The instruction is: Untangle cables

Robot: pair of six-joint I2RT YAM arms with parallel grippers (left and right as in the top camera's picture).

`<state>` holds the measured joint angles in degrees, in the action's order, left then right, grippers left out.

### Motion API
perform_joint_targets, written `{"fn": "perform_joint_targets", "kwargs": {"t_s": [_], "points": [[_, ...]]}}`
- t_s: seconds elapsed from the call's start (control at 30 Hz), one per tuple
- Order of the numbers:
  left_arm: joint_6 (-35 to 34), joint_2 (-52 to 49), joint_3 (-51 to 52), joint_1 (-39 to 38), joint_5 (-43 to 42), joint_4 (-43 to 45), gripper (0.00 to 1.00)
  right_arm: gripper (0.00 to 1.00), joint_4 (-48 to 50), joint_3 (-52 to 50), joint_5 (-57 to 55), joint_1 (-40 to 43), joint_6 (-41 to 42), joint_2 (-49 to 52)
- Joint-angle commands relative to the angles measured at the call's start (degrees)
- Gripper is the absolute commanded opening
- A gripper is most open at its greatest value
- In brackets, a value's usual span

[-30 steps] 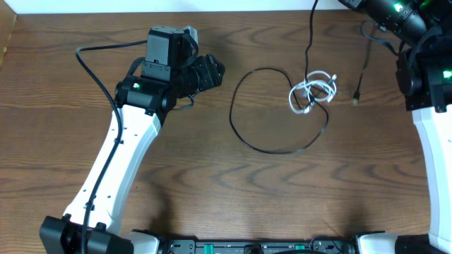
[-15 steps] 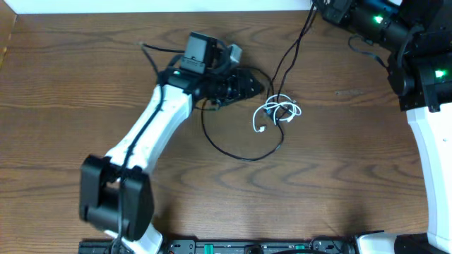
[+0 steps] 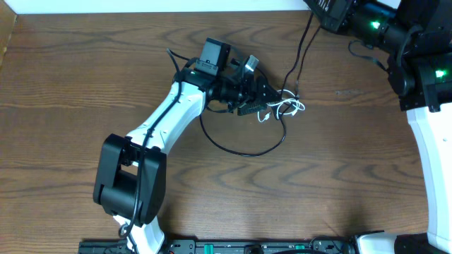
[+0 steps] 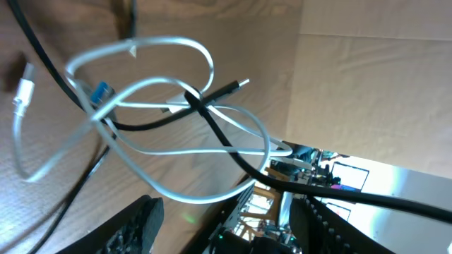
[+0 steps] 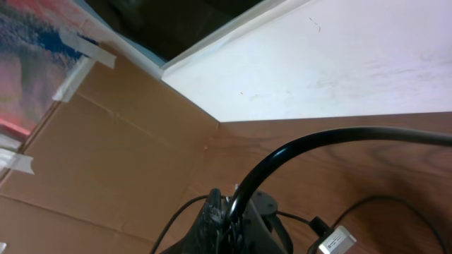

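Your left gripper (image 3: 267,101) sits over the middle of the worktop (image 3: 85,85), closer to the far edge than the near one. Its jaws are spread. In the left wrist view you see the two fingertips (image 4: 145,219) standing well apart at the bottom of the picture, with nothing pinched between them. The tangle lies just beyond their tips.

That tangle is where your cables are. The white cable (image 3: 293,106) lies in a few loose overlapping loops just to the right of the left gripper, a little right of the worktop's centre line. From the wrist camera you can see black strands threaded through the white loops. One of them ends in a small black plug (image 4: 236,85) with a metal tip, and it points away from the gripper.

A black loop (image 3: 244,153) sweeps out from under the left arm, curves toward the near edge and comes back up to the white bunch on its right side.

Your right gripper (image 5: 227,215) is up at the far edge, toward the far right corner, and its fingers are pressed together on a black cable (image 5: 332,135). Overhead, this strand runs down from that gripper to the white bunch. You cannot tell from these views whether the held strand and the black loop are one cord or two.
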<state>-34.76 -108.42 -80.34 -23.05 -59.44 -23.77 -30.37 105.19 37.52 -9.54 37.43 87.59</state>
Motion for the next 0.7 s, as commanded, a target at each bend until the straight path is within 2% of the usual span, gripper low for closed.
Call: {"fn": "perform_joint_targets", "kwargs": {"t_s": [0.0, 0.07, 0.4, 0.67], "points": [[-5.8, -1.0, -0.5, -3.6, 5.4, -0.4, 0.63, 0.01, -1.0, 1.0, 0.5, -0.2, -3.4, -0.3], [-9.6, -2.1, -0.5, -5.2, 11.6, -0.4, 0.63, 0.01, -1.7, 1.0, 0.5, 0.0, -4.2, -0.3], [-26.8, -4.5, -0.5, -7.0, 28.9, 3.0, 0.63, 0.01, -3.9, 1.0, 0.5, 0.3, -5.8, -0.3], [-26.8, -4.5, -0.5, -11.6, 39.6, 8.3, 0.65, 0.01, -4.6, 1.0, 0.6, 0.5, -5.8, -0.3]]}}
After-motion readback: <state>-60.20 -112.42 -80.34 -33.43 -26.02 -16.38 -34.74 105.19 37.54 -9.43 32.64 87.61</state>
